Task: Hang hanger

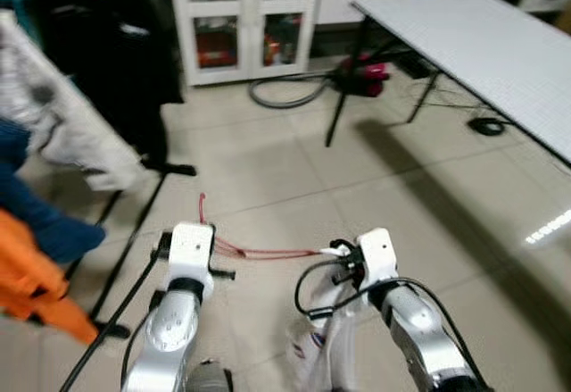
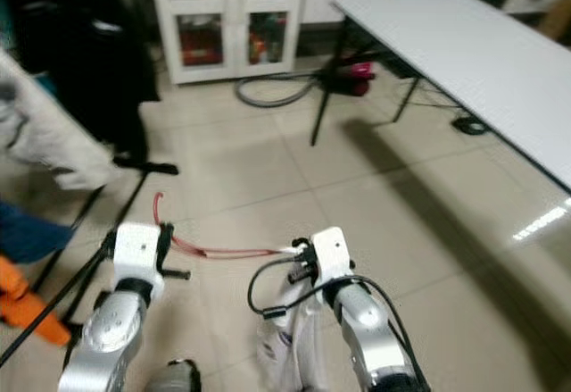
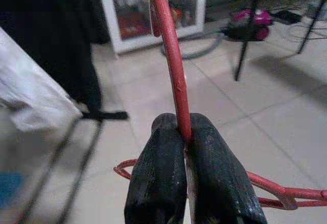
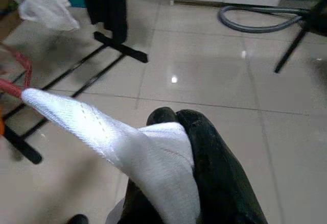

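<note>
A red wire hanger is held between my two arms, low over the tiled floor. My left gripper is shut on the neck of the hanger just below its hook. My right gripper is shut on a white garment that stretches to the hanger's end. In the eye views the white cloth hangs down under my right arm. My left arm is raised beside it.
A black clothes rack with hung garments, white, blue and orange, stands at the left. A white table on black legs is at the right. A white glass-door cabinet, a grey hose and a pink appliance lie ahead.
</note>
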Available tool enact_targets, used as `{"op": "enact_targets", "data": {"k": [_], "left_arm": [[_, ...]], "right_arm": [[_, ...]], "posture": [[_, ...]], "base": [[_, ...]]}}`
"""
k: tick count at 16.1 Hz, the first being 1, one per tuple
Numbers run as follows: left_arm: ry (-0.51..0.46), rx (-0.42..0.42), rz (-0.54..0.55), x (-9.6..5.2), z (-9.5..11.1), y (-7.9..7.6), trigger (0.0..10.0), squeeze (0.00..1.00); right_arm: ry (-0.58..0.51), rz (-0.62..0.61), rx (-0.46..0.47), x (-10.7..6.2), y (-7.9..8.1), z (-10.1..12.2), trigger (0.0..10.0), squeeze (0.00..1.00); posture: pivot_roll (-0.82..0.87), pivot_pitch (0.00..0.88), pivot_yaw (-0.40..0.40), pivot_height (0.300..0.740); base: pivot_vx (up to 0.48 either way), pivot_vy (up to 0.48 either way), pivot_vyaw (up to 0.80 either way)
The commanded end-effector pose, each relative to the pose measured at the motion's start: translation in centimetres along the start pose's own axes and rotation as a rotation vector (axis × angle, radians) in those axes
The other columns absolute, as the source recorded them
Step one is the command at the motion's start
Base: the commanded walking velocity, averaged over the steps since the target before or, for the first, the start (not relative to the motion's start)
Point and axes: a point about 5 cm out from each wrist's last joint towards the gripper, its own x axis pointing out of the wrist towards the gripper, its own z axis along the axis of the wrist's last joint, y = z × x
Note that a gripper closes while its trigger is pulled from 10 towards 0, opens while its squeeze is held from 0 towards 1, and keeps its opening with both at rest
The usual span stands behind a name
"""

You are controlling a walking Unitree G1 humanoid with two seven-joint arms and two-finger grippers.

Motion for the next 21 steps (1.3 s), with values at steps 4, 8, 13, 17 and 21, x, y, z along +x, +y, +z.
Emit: {"op": "enact_targets", "data": {"k": [4,8,13,17,21], "left_arm": [[-0.028,0.096,0.016,0.8,2.2,0.9,10.0,0.0],[-0.033,0.157,-0.009,1.6,3.1,2.3,10.0,0.0],[-0.006,0.14,-0.036,1.5,2.7,1.2,10.0,0.0],[0.02,0.085,-0.005,1.6,2.4,1.5,10.0,0.0],[0.095,0.162,0.035,2.3,1.3,1.6,10.0,0.0]], "right_arm": [[-0.026,-0.164,0.079,-0.6,-2.2,-0.4,0.0,0.0],[-0.04,-0.25,0.181,-0.7,-2.0,-1.3,0.0,0.0],[-0.059,-0.243,0.167,-0.5,-2.0,-0.9,0.0,0.0],[-0.062,-0.202,0.17,-0.4,-2.1,-0.6,0.0,0.0],[-0.13,0.046,0.161,1.1,0.0,3.5,10.0,0.0]], "posture": [[0.03,0.075,-0.016,0.74],[0.04,0.053,0.033,0.74],[0.01,0.065,0.035,0.74],[0.01,0.075,0.031,0.74],[0.01,0.074,0.011,0.74]], "base": [[0.0,-0.48,0.47],[0.0,-0.48,0.46],[0.0,-0.48,0.46],[0.0,-0.424,0.46],[0.0,0.0,0.11]]}}
